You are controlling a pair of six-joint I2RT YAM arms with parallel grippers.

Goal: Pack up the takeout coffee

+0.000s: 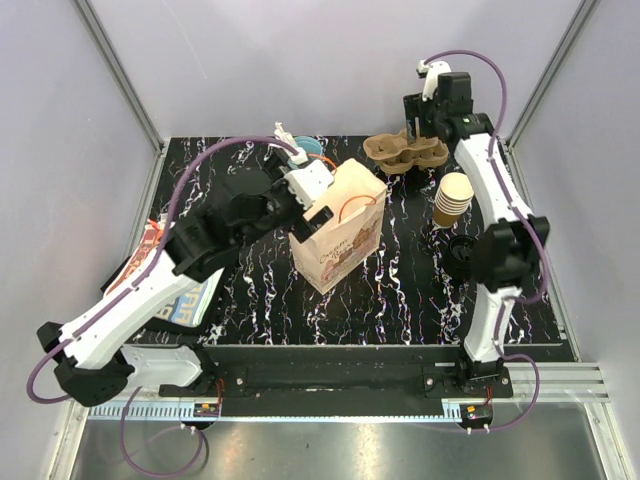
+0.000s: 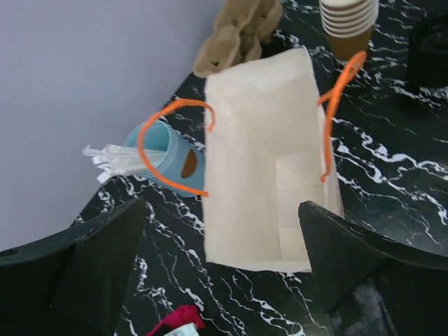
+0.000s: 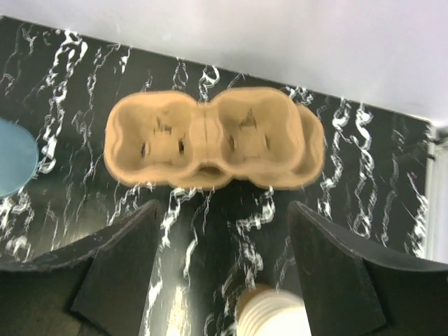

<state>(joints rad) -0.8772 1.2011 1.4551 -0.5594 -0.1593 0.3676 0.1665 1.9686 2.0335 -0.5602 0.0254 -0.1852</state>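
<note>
No single lidded tan cup shows in any view; the takeout coffee is out of view. A kraft paper bag with orange handles stands open mid-table, and it looks empty inside in the left wrist view. My left gripper is open and empty, just above the bag's left rim; its fingers spread wide in the left wrist view. My right gripper is open and empty, hovering over a brown pulp cup carrier at the back; the carrier lies just beyond the fingertips in the right wrist view.
A stack of tan paper cups stands right of the bag. A stack of black lids sits near it by the right arm. A light-blue cup of white sticks stands behind the bag. Printed packets lie at the left edge.
</note>
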